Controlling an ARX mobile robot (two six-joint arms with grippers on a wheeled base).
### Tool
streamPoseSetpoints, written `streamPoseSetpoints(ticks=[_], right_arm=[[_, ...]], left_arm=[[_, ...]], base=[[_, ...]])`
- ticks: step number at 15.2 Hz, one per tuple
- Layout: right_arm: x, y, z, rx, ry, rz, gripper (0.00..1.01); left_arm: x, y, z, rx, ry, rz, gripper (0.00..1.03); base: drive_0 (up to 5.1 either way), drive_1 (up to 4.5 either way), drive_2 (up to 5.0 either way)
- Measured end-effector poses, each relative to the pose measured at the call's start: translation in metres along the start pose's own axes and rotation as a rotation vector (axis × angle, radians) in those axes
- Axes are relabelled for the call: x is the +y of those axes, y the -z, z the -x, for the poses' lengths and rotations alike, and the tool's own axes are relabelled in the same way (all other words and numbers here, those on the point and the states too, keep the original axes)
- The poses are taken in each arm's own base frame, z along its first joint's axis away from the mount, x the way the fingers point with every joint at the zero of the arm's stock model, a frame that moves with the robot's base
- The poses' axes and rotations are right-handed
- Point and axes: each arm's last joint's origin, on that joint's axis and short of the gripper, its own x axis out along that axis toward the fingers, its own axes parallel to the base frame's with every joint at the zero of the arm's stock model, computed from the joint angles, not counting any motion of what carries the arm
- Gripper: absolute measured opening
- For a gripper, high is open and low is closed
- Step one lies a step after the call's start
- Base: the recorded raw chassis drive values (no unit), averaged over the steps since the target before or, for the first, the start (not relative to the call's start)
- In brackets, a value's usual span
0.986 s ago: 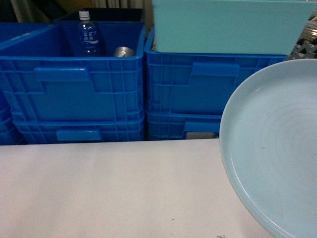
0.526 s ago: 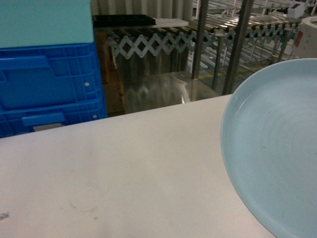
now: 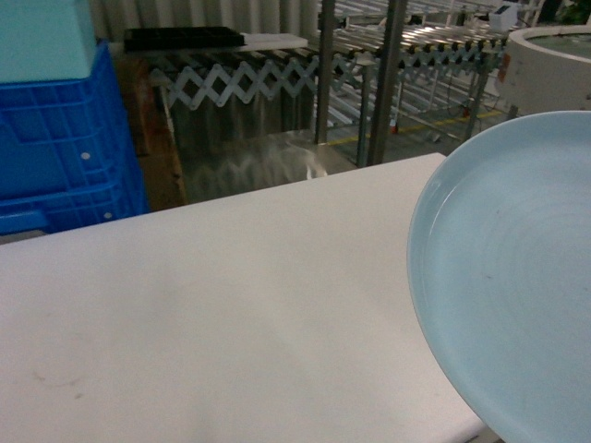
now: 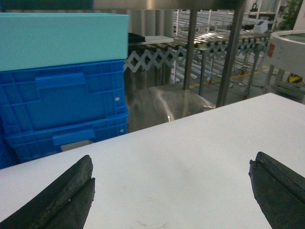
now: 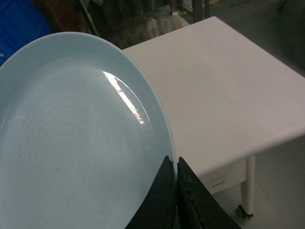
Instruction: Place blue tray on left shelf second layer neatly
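Blue tray: round, pale sky-blue, shallow, faint concentric rings; held clear of the white table, its rim pinched at the lower right edge by the right gripper, whose two dark fingers are closed tight onto the rim, one on each face. In the head view the tray fills the right side, overhanging the table's right end and tilted slightly toward the camera. Right arm: not itself visible; wrist camera looks down along the tray's face to the table corner and floor. Left gripper: spread wide, holding nothing, both dark fingers low over the table top and pointing forward. Beyond the table: stacked blue crates with a teal box on top, at left; steel uprights and a roller conveyor behind.
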Motion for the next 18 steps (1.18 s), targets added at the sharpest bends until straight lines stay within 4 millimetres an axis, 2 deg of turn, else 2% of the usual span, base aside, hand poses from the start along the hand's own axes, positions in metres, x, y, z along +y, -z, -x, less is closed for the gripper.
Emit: streamPoseSetpoints(ticks=[12,18], right_arm=[[0.0001,-0.0004,0.0002,-0.004,0.000,0.001,0.02],[-0.0001,-0.0002,0.0000,-0.002,0.001,0.000,0.02]], left_arm=[[0.0001,-0.0001,0.0000,-0.002,0.000,0.000,0.98],[0.0001,-0.0001,0.0000,-0.001,0.000,0.000,0.98]], base=[[3.3,-5.12,-2.6],[3.4,-3.98,-4.0]])
